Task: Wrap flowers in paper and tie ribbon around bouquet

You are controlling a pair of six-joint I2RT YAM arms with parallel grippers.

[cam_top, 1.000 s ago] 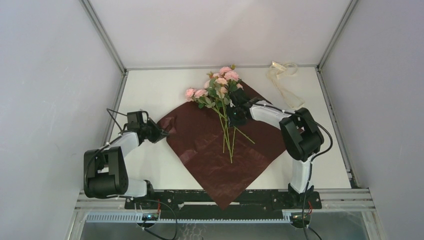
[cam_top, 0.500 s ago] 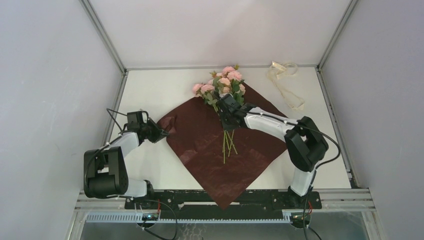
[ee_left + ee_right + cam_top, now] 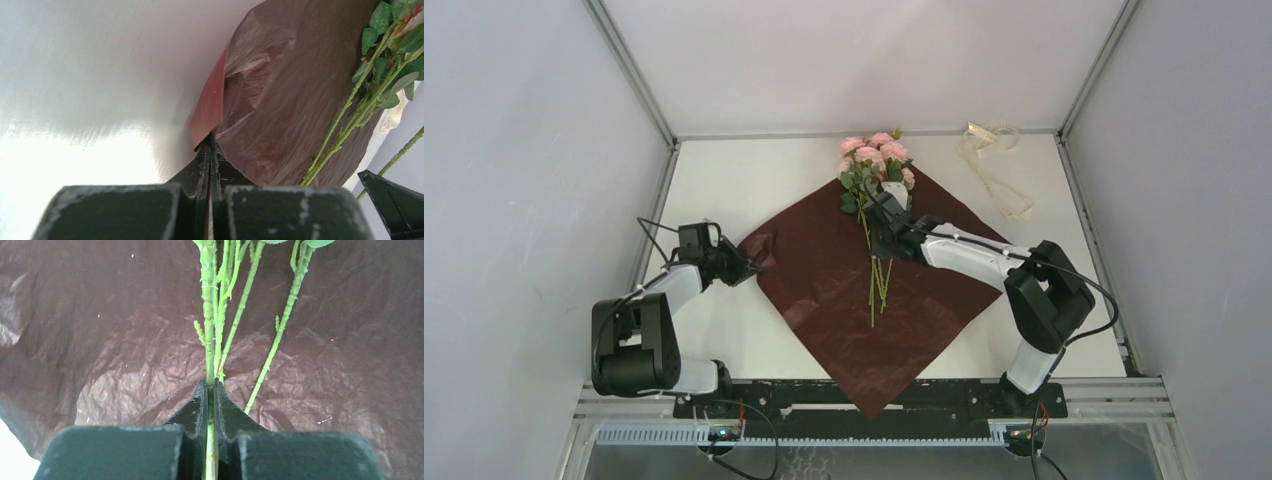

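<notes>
Right gripper [image 3: 210, 390]: jaws nearly shut, pinching the thin green stalks of the flowers [image 3: 874, 158] just below the leaves. In the right wrist view at least one stalk runs straight between the fingers [image 3: 196, 410]. Another stalk lies free just to their right, and whether the remaining stalks are clamped cannot be told. The pink blooms sit ahead of the fingertips, at the far corner of the paper [image 3: 824, 285]. The stalk ends trail back under the wrist toward the middle of the sheet. The paper lies flat and crinkled beneath this gripper, spread as a diamond on the table [image 3: 744, 185]. Left gripper [image 3: 209, 150]: jaws fully closed on the left corner of the paper. The corner is raised and folded over right at the fingertips, showing a brighter red face. The rest of the sheet spreads away ahead of the gripper, with the flowers lying on it well beyond the pinch. The ribbon [image 3: 994, 165] lies in a loose tangle off the paper, well apart from the right gripper, beyond it and to its right.
</notes>
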